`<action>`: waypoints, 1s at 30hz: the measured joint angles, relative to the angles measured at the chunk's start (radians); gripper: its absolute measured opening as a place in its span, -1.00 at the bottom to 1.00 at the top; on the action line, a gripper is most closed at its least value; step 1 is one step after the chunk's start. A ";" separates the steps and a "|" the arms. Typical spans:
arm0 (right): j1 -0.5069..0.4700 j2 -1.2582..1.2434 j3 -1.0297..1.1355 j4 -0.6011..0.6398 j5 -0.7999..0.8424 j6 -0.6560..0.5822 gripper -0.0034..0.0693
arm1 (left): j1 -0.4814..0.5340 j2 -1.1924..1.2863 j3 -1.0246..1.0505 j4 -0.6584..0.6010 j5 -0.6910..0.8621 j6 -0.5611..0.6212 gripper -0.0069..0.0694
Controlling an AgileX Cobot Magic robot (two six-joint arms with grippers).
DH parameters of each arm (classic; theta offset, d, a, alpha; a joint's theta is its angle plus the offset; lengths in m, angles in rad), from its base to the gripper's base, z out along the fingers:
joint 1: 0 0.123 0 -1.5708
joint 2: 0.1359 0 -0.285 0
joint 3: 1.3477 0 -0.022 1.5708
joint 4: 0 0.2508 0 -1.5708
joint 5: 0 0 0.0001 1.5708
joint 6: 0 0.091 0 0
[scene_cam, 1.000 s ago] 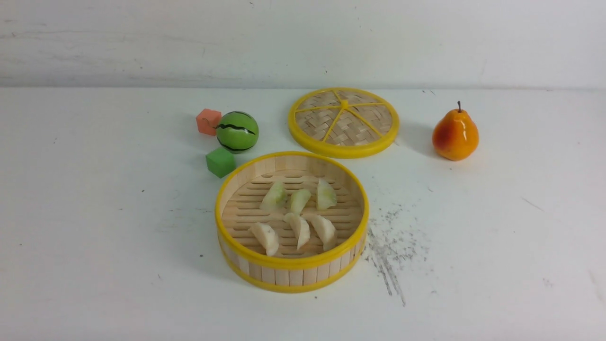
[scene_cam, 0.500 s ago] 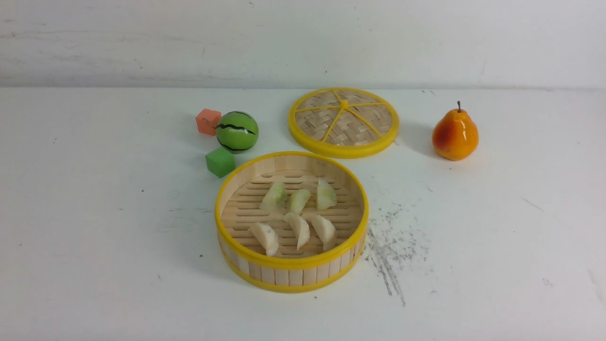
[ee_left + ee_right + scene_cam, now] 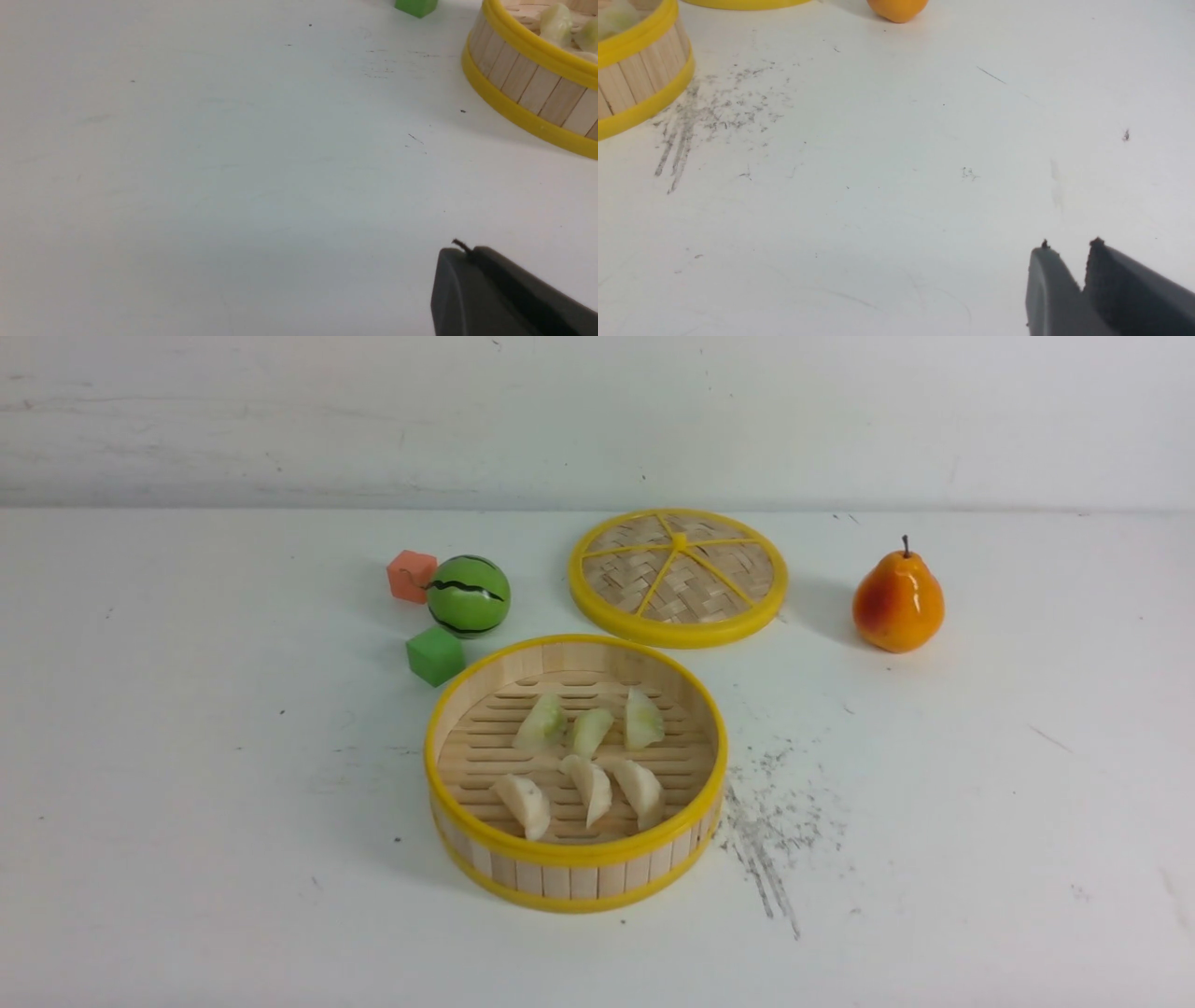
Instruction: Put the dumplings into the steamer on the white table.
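Observation:
The steamer [image 3: 576, 877] stands mid-table on the white table [image 3: 187, 756]. On its slatted floor lie the dumplings: three pale green ones in the far row [image 3: 592, 731] and three cream ones in the near row [image 3: 590, 788]. Neither arm shows in the front view. In the left wrist view my left gripper [image 3: 467, 249] is shut and empty above bare table, with the steamer's wall [image 3: 523, 88] well off to one side. In the right wrist view my right gripper [image 3: 1069, 245] hangs over bare table with a narrow gap between its tips, holding nothing, away from the steamer [image 3: 635, 70].
A woven lid with a yellow rim [image 3: 678, 575] lies behind the steamer. A toy pear [image 3: 897, 601] stands at the far right. A watermelon ball [image 3: 468, 595], an orange cube [image 3: 411, 575] and a green cube [image 3: 435, 655] sit behind the steamer's left. Grey scuffs [image 3: 770, 821] mark the table on its right.

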 joint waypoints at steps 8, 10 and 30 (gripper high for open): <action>0.000 0.000 0.000 0.000 0.000 0.000 -0.54 | 0.000 0.000 0.000 0.000 0.000 0.000 -0.86; 0.000 0.000 0.000 0.000 0.000 0.000 -0.54 | 0.000 0.000 0.000 0.000 0.000 0.000 -0.86; 0.000 0.000 0.000 0.000 0.000 -0.001 -0.48 | 0.000 0.000 0.000 0.000 0.000 0.000 -0.83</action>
